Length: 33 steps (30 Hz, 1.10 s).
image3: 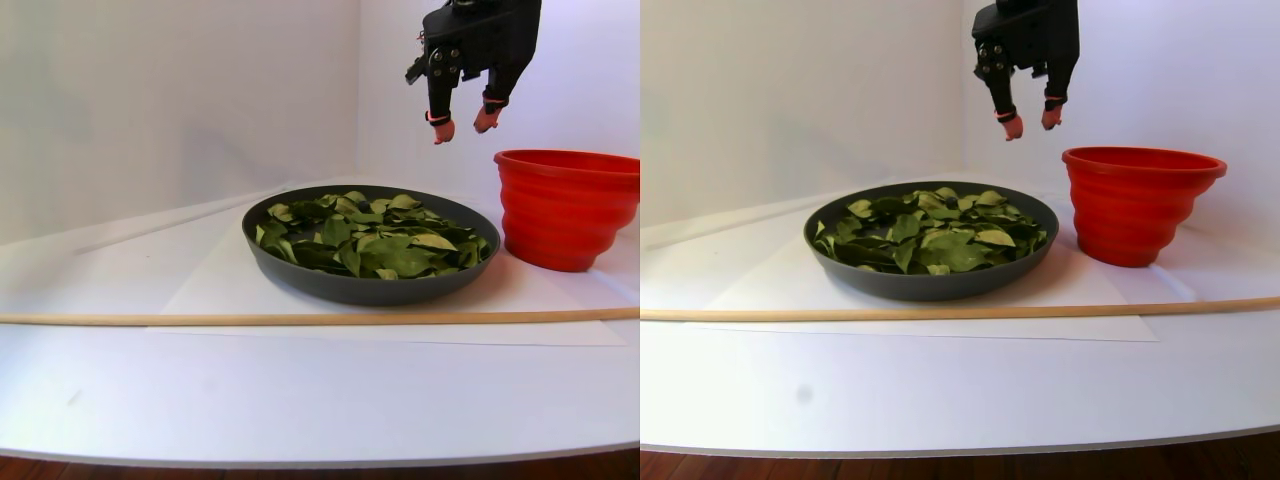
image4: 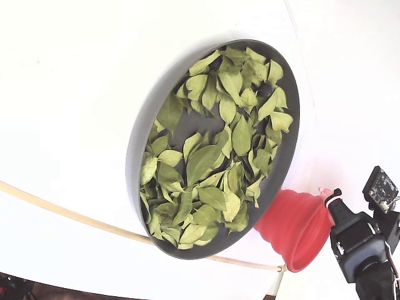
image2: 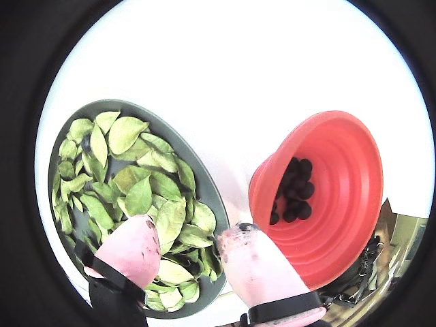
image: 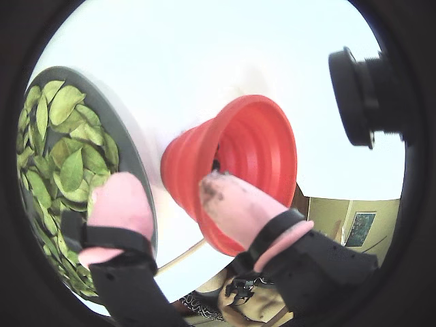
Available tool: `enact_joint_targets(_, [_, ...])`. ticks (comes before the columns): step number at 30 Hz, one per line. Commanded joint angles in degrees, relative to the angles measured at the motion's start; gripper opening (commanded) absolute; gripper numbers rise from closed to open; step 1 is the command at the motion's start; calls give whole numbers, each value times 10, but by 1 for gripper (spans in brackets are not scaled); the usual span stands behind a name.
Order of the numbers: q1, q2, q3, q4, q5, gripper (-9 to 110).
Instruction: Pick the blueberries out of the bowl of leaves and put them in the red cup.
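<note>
Hand (image3: 461, 127) spread empty, high above bowl (image3: 370, 285) rim beside red cup (image3: 565, 210).

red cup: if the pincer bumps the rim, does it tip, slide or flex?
Probably slides or tips fairly easily: the red cup narrows to a small base under a wide flared rim, so it looks top-heavy. It holds only a few blueberries, so little ballast. The stepped, ribbed wall suggests a soft collapsible cup that may flex under the pincer.
</note>
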<state>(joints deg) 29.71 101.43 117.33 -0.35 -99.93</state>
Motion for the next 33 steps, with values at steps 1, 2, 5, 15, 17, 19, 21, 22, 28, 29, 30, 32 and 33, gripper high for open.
enact_joint_targets(1, [-3,65,-1,-18,8,16])
enact_joint_targets(2, [-5,66,2,-18,10,16])
enact_joint_targets(5, [-16,68,9,-20,16,16])
enact_joint_targets(15, [-54,53,16,-32,35,17])
enact_joint_targets(17, [-61,47,14,-33,39,17])
enact_joint_targets(19, [-65,43,14,-35,40,17])
enact_joint_targets(21, [-69,35,12,-38,40,17])
enact_joint_targets(22, [-72,30,12,-43,40,17])
enact_joint_targets(28, [-82,0,9,-62,39,17])
enact_joint_targets(29, [-83,-4,9,-66,38,17])
enact_joint_targets(30, [-84,-6,9,-68,38,17])
enact_joint_targets(32, [-89,-13,7,-71,39,17])
enact_joint_targets(33, [-91,-18,5,-74,39,17])
